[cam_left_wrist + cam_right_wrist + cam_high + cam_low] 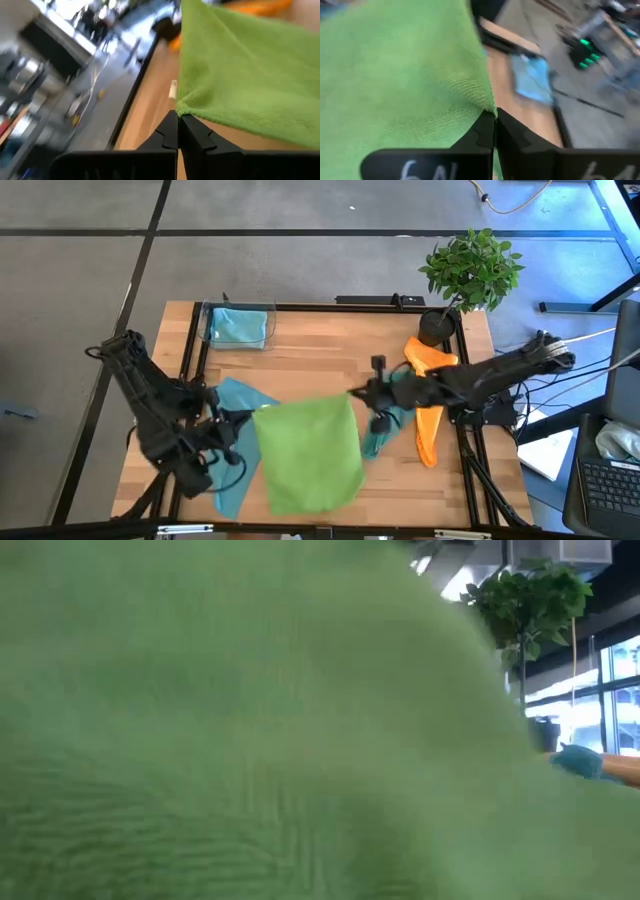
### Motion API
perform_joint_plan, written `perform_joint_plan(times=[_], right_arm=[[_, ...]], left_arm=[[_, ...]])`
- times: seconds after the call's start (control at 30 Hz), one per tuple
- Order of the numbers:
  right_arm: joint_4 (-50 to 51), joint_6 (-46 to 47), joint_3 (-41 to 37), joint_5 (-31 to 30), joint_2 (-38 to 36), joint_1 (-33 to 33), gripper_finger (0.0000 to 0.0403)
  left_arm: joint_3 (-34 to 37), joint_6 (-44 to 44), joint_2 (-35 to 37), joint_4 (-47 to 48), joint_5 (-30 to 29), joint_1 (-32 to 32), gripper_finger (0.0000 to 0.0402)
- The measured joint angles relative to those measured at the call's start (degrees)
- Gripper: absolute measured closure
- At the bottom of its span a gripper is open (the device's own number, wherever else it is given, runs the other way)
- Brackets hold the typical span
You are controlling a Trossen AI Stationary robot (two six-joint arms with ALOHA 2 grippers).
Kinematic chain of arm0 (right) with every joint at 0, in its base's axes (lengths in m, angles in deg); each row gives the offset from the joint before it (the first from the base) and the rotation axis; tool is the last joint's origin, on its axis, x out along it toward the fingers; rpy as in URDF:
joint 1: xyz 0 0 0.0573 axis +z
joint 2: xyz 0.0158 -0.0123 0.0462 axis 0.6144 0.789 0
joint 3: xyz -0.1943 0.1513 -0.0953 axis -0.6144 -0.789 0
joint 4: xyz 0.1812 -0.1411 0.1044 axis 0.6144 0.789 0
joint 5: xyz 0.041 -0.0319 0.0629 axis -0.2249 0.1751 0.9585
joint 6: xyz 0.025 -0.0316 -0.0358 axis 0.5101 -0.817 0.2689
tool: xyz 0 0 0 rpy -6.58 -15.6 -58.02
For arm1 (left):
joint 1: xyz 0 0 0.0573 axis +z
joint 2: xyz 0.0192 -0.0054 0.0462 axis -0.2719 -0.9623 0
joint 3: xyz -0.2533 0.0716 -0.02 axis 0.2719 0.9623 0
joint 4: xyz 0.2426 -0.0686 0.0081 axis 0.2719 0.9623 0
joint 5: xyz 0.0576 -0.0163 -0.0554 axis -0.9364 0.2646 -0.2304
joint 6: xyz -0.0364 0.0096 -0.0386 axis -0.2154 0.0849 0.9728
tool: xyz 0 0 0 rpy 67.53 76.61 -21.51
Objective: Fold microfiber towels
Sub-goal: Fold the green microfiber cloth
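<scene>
I have the lime green towel (308,455) lifted by two of its corners and hanging spread over the middle of the bench (330,340), its lower part reaching toward the near edge. I judge that this is the start of the fold: the towel is stretched between the two tools but not yet laid flat. The left tool (178,120) has its fingers pressed together on one corner of the cloth. The right tool (495,116) pinches the other corner in the same way. In the low view the green cloth fills almost all the picture, so it hangs very close to that camera.

For the next move I think both tools must stay level and lower the towel together, so it lies smooth.

A blue towel (235,445) lies under it toward the left edge. An orange towel (428,405) lies near the right edge. A light blue towel (238,327) is at the far left corner.
</scene>
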Motion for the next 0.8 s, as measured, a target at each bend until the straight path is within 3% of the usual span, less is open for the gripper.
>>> perform_joint_plan(times=[0.2, 0.43, 0.6, 0.8], right_arm=[[-14.2, -3.4, -10.9, 3.6, 0.6, -11.8, 0.0391], [-23.9, -5.5, -16.6, 18.2, 3.2, -20.1, 0.0391], [-24.1, -9.2, -16.9, 18.5, 6.1, -22.0, 0.0391], [-22.9, -10.5, -16.8, 16.6, 5.9, -21.5, 0.0391]], left_arm=[[10.2, 8.7, -0.1, 4.1, 3.5, 5.4, 0.0401], [16.9, 8.9, 0.0, 4.1, 3.1, 10.5, 0.0401], [17.7, 8.6, 0.0, 3.4, 2.0, 12.7, 0.0401], [17.3, 8.4, 0.0, 2.2, 2.5, 10.8, 0.0401]])
